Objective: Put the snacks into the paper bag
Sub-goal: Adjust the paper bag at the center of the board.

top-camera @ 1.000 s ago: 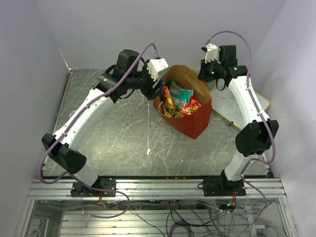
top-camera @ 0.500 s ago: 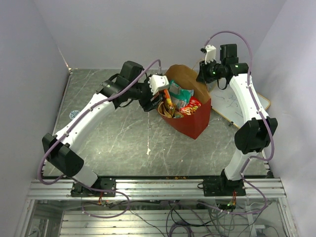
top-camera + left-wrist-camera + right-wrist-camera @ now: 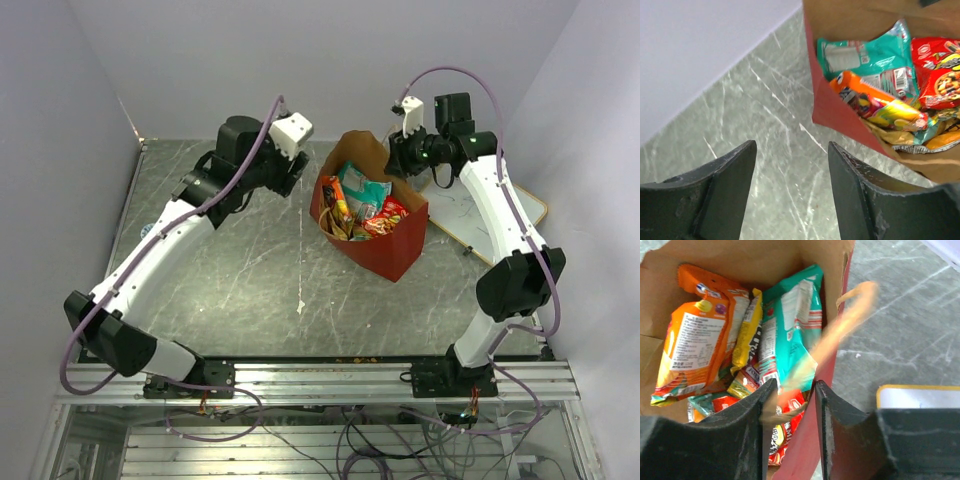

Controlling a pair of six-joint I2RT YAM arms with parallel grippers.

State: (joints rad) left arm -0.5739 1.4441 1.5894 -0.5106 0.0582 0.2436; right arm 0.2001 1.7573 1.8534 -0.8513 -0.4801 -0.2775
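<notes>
Snacks point(image 3: 790, 335) sit packed in the bag point(image 3: 385, 255), upright on the table point(image 3: 250, 270), its handle point(image 3: 855, 305) loose between the narrowly parted jaws of the right gripper point(image 3: 794, 390), the left gripper point(image 3: 791, 147) wide and empty near the bag, so we'd draw the right one straight off without snagging that loop or tipping it

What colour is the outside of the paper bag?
Red. The paper bag shows its outer wall best in the top external view.
</notes>
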